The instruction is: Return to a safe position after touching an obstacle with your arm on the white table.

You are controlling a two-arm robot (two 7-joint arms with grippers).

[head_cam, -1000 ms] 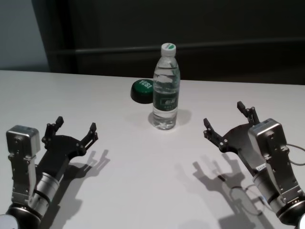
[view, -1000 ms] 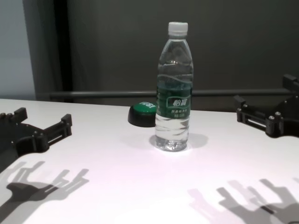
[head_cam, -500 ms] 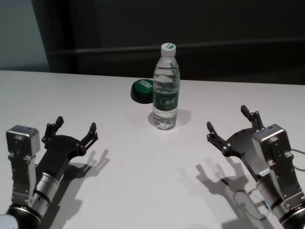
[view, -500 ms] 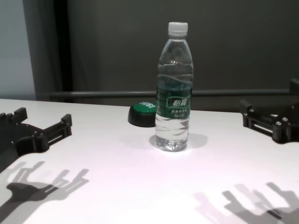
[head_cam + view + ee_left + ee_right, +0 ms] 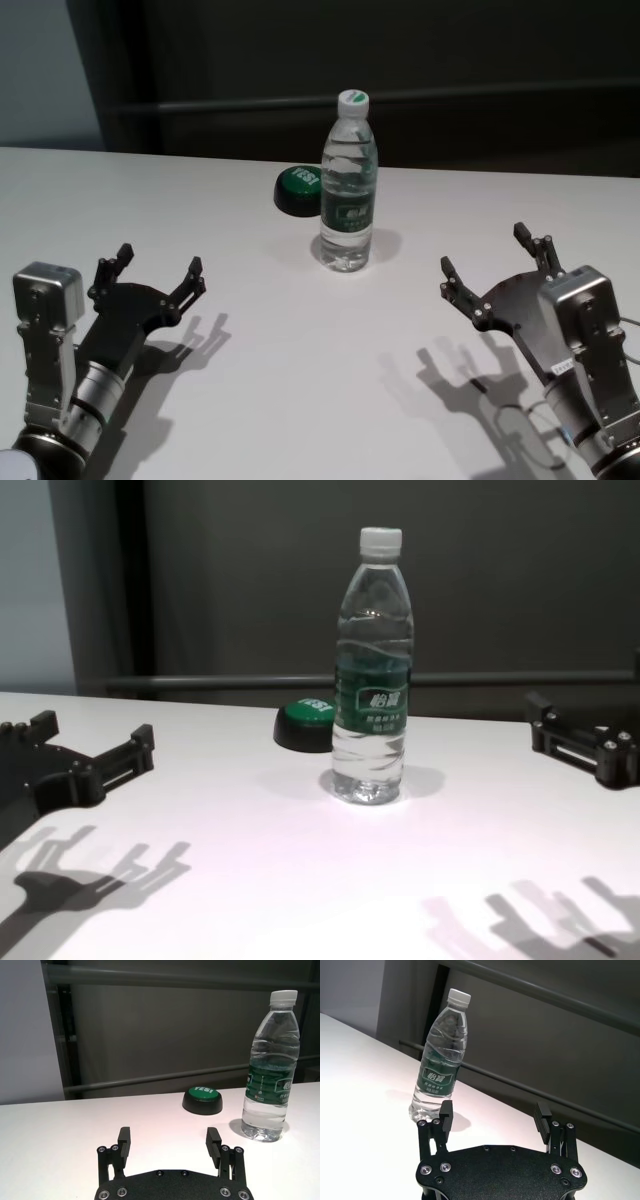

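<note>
Water bottle (image 5: 349, 190) upright, cap skyward

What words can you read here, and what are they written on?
"YES!": white letters on the green top of the black button.
Large white characters on the green label of the water bottle: "怡寶".
Small sticker on the right arm: too small to read.

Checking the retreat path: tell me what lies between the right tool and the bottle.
Nothing: in the head view only bare table separates the open right tool from the bottle.
</note>
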